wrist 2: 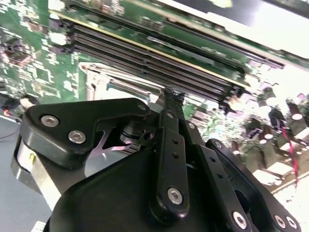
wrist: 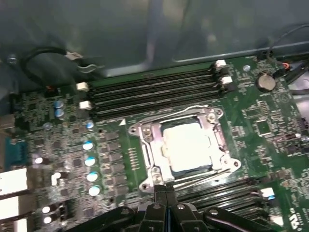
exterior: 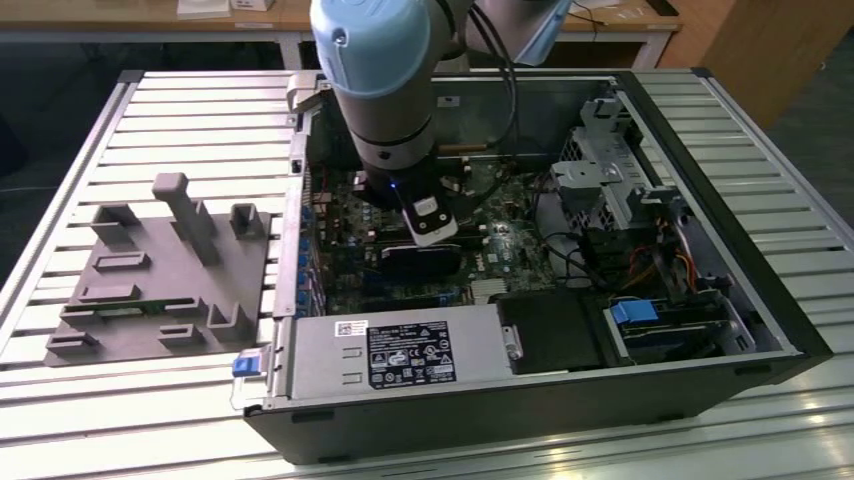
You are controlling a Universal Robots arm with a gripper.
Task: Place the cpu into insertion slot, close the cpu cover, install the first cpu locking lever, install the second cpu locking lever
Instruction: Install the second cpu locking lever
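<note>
In the first wrist view the cpu (wrist: 186,145) lies flat in the insertion slot (wrist: 140,129), its silvery top showing through the window of the cpu cover (wrist: 155,150), which is folded down over it. One thin wire lever (wrist: 188,108) runs along one side of the socket and another (wrist: 210,176) along the opposite side. My gripper (wrist: 164,189) is shut, its fingertips pressed together right at that second edge of the socket with nothing seen between them. In the second wrist view the gripper (wrist 2: 171,93) hangs over the socket's metal frame (wrist 2: 113,79). The exterior view has the gripper (exterior: 422,245) low inside the computer case.
Long black memory slots (wrist: 154,89) flank the socket on both sides. Inside the case (exterior: 747,200) sit a power supply (exterior: 400,350), a drive cage (exterior: 614,180) and loose cables (exterior: 587,265). A grey fixture block (exterior: 160,270) rests on the slatted table at the exterior view's left.
</note>
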